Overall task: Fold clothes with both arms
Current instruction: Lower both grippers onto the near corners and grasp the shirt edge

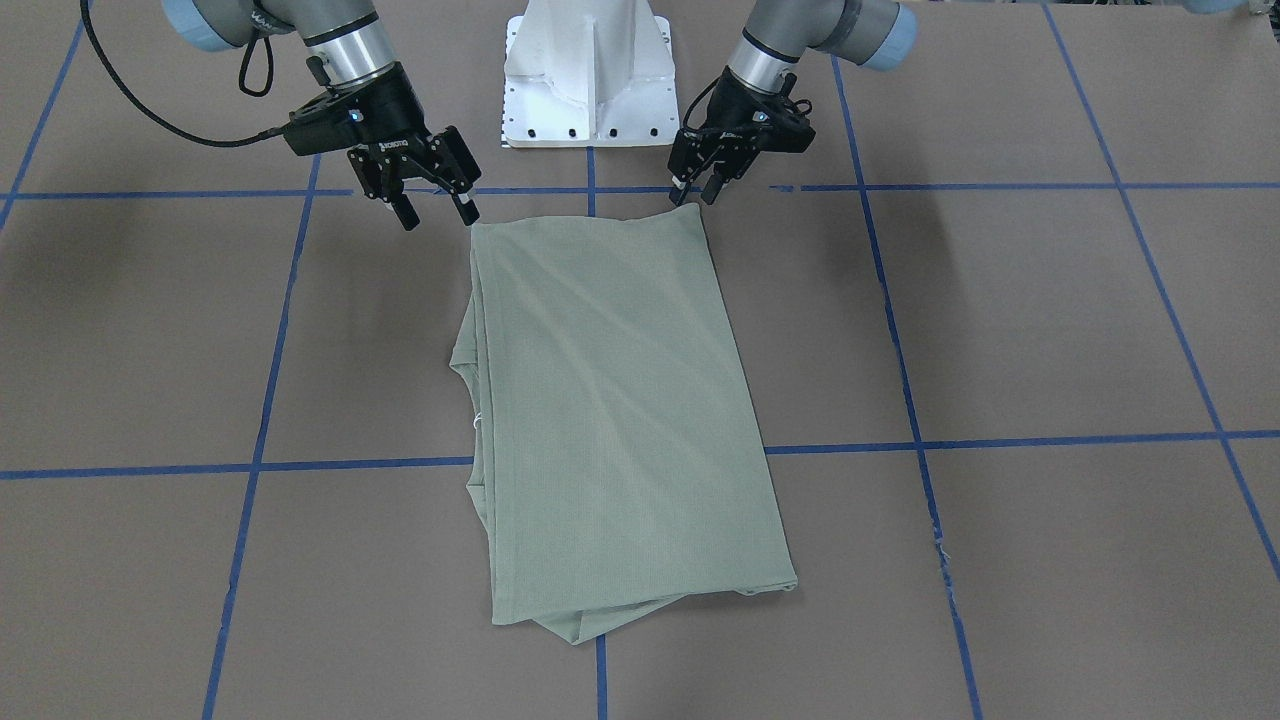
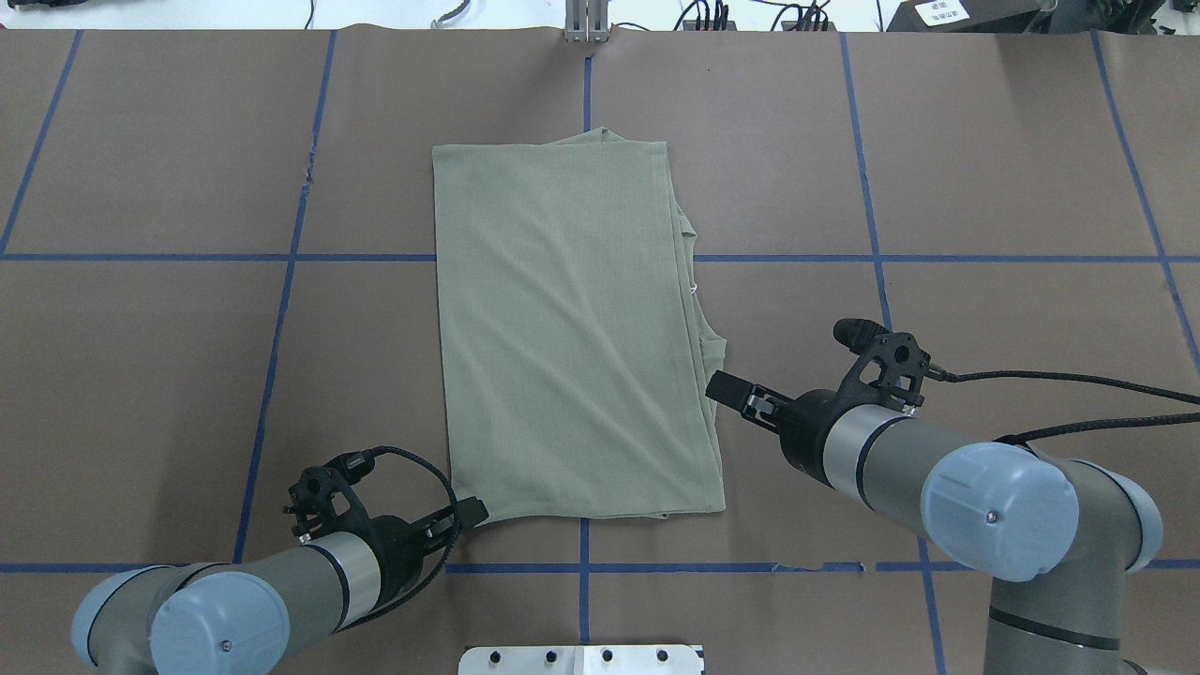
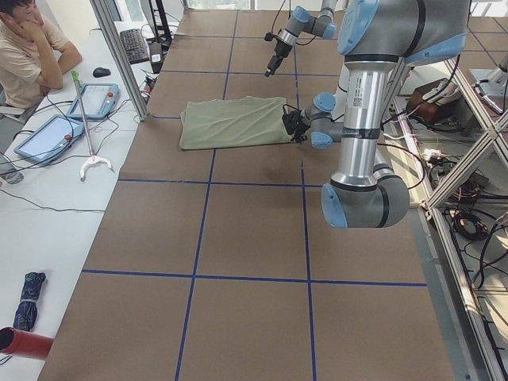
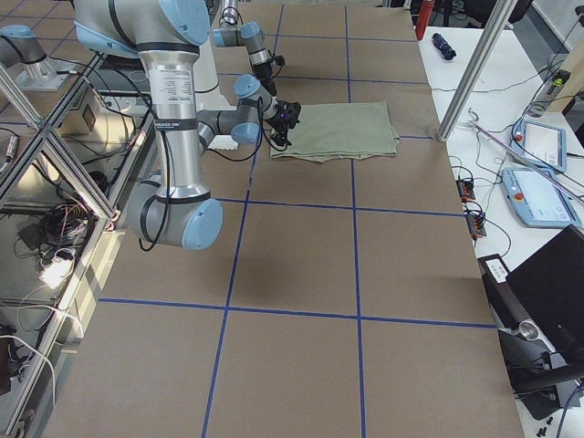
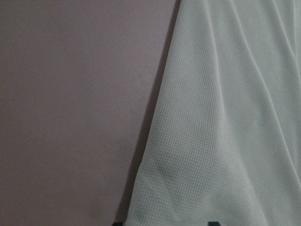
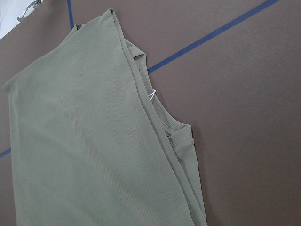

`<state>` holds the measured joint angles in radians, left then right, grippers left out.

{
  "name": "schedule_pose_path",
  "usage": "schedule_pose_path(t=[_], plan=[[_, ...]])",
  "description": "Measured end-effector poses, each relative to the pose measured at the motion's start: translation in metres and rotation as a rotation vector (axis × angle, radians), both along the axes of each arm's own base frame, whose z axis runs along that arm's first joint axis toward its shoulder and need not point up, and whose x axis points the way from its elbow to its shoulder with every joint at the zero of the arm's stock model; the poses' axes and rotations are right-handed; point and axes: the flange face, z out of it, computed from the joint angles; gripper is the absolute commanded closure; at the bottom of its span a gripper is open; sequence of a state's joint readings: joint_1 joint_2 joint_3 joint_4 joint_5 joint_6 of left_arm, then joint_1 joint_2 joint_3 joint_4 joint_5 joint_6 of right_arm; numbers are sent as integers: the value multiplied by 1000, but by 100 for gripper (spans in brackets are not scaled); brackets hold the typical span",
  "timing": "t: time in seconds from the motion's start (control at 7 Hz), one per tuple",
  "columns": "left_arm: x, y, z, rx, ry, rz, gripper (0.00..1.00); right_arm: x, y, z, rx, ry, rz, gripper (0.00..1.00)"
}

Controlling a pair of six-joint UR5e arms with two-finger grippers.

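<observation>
The sage-green knit shirt (image 2: 562, 328) lies folded into a long rectangle in the middle of the brown bench (image 2: 141, 375). Its length runs from the robot's side to the far side. Layered edges and a white tag string (image 6: 152, 95) show along its right edge. The left gripper (image 2: 472, 511) sits low at the shirt's near left corner, fingers apart, with the cloth edge between them and not pinched. The right gripper (image 1: 438, 213) is released and hangs raised by the near right corner, clear of the cloth.
</observation>
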<state>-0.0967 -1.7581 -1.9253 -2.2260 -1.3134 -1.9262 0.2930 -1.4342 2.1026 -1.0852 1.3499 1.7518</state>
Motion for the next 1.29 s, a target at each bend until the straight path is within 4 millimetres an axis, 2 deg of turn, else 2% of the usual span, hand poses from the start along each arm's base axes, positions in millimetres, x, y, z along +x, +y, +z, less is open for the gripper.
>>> schedule_pose_path(t=[0.14, 0.29, 0.43, 0.86, 1.14, 1.29], plan=[[4, 0, 3, -1, -8, 0, 36, 0, 0, 0, 0, -1, 0, 0], [6, 0, 4, -1, -10, 0, 40, 0, 0, 0, 0, -1, 0, 0], [6, 0, 4, -1, -11, -1, 50, 0, 0, 0, 0, -1, 0, 0], [12, -1, 4, -4, -10, -4, 52, -1, 0, 0, 0, 0, -1, 0], [15, -1, 4, -4, -10, -5, 100, -1, 0, 0, 0, 0, -1, 0], [15, -1, 4, -4, -11, -5, 100, -1, 0, 0, -1, 1, -1, 1]])
